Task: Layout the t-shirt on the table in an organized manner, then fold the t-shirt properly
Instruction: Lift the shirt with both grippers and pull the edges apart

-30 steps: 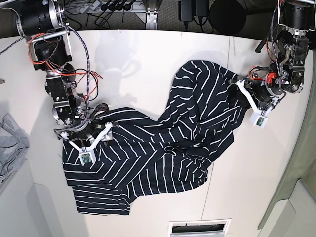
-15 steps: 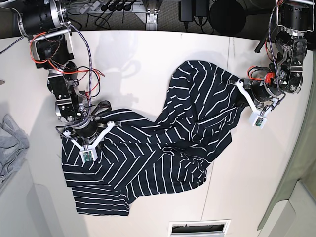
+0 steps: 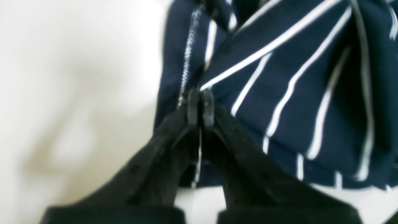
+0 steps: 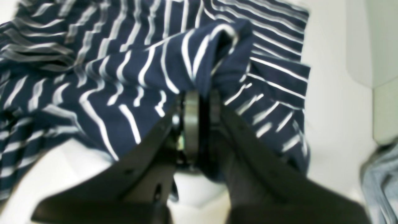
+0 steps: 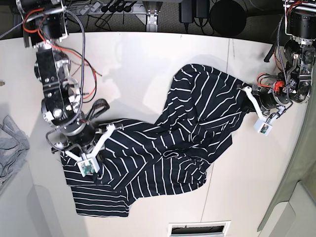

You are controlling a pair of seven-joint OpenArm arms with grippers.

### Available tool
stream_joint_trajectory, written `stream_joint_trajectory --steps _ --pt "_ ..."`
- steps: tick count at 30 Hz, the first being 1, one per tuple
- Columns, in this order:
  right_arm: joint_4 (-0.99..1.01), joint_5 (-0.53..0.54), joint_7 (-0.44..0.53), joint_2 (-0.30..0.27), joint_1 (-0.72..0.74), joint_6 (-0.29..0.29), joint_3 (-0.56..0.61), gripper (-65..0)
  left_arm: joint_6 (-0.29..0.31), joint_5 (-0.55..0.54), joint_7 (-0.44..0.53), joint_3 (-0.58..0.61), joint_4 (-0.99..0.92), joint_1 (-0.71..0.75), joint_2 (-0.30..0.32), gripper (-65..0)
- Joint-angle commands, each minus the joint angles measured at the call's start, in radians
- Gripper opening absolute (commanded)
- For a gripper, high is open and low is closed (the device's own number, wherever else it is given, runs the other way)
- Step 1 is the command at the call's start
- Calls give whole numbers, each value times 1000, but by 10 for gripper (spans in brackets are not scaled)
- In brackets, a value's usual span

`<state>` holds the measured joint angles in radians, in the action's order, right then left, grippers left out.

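The dark navy t-shirt (image 5: 168,143) with thin white stripes lies crumpled across the white table (image 5: 148,64), bunched in the middle. My left gripper (image 5: 247,96) is at the shirt's far right edge. In the left wrist view, my left gripper (image 3: 200,105) is shut on a hemmed edge of the t-shirt (image 3: 295,93). My right gripper (image 5: 81,148) is over the shirt's left part. Seen from the right wrist, my right gripper (image 4: 199,102) is shut on a raised fold of the t-shirt (image 4: 140,71).
A light-grey cloth (image 5: 11,145) lies off the table's left side and shows in the right wrist view as a grey cloth (image 4: 381,174). A slotted vent (image 5: 200,228) sits at the front edge. Cables and dark gear line the back edge.
Both grippers have gone from open to shut on the shirt. The right gripper rose higher above the table. The left one drew slightly outward, tightening the shirt's right edge.
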<state>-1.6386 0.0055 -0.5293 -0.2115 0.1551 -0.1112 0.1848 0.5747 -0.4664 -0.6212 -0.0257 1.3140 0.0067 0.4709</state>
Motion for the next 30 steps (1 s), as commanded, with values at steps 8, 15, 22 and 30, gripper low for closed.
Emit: stream_joint_trajectory --steps 8,15,22,30 --pt "-137 -6 6 -118 -341 0 -4 -650 112 -130 -15 -6 13 3 14 -650" --pt "-55 -25 97 -137 -478 -21 -4 -307 119 -188 -16 -6 13 5 14 -432" --pt "-173 -16 103 -135 -483 -16 -4 -267 119 -188 -16 -6 13 5 14 -415" --pt "-286 117 106 -112 -463 -137 3 -267 119 -188 -16 -6 13 5 14 -415"
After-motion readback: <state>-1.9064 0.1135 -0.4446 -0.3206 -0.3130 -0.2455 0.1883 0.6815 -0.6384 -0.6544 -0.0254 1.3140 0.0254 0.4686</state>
